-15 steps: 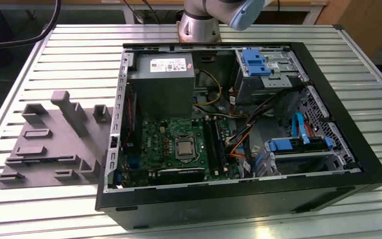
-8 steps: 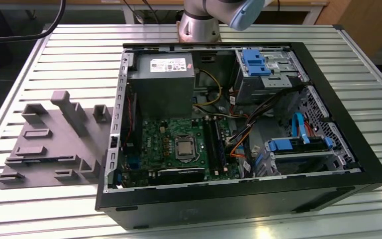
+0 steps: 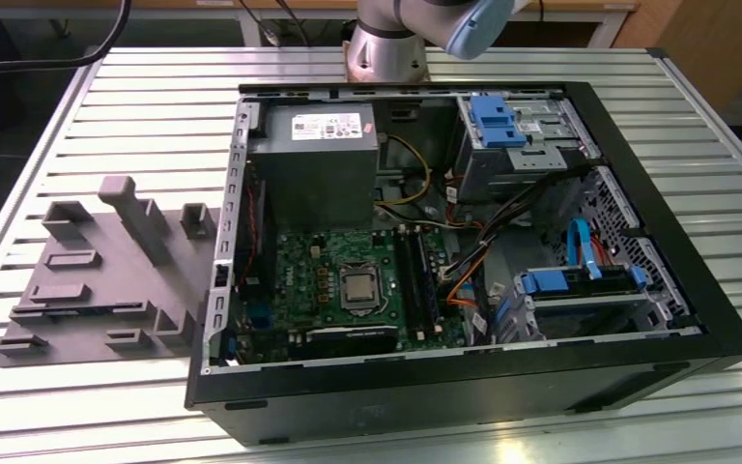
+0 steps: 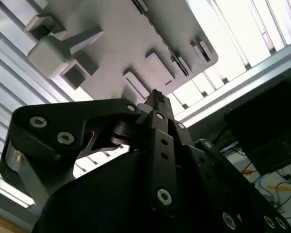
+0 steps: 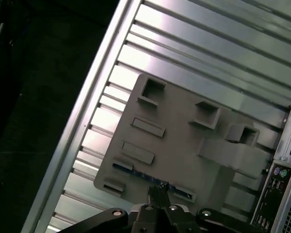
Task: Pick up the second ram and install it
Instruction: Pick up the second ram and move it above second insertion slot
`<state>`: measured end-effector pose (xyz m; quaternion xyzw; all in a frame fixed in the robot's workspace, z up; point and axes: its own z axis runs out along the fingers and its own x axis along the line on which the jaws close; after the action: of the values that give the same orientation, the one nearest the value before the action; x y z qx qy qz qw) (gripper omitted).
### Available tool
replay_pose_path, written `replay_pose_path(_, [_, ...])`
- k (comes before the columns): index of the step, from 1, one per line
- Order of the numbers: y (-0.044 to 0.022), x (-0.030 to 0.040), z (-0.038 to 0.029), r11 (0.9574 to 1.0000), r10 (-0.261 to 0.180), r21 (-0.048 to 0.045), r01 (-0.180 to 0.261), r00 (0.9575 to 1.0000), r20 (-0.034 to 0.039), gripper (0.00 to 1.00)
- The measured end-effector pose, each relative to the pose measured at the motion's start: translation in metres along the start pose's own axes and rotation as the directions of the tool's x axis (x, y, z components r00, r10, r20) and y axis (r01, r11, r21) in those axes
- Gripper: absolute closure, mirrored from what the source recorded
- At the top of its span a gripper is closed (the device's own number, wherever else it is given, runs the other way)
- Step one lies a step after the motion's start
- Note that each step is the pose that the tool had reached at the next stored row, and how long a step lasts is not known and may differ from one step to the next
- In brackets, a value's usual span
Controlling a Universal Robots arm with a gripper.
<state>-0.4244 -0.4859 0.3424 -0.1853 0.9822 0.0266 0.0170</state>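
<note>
The second ram [image 5: 136, 173] is a thin dark stick lying along one edge of the grey holder plate [image 5: 179, 145], between two low blocks. In the first wrist view my gripper [image 5: 158, 190] hangs over the middle of that stick, well above the plate. Its fingers stand together with nothing between them. The second wrist view shows the gripper [image 4: 155, 98] from the side, with the holder plate [image 4: 136, 43] beyond its tip. In the exterior view the holder plate [image 3: 100, 280] lies left of the open computer case [image 3: 474, 242].
Inside the case lie a green motherboard [image 3: 345, 280] with long black slots [image 3: 417, 275], a grey power supply [image 3: 320, 164] and blue drive bays [image 3: 578, 280]. A tall grey post [image 3: 132, 208] rises from the plate. The slatted metal table [image 3: 152, 106] ends close to the plate's left.
</note>
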Motion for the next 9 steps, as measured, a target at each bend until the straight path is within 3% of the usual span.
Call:
replay_pose_path(4, [0.0, 0.0, 0.0008, 0.9973, -0.073, -0.0033, 0.073, 0.9973, -0.0032, 0.89])
replay_pose_path(9, [-0.0001, 0.0001, 0.0018, 0.9868, -0.162, -0.0076, 0.162, 0.9868, -0.0069, 0.89])
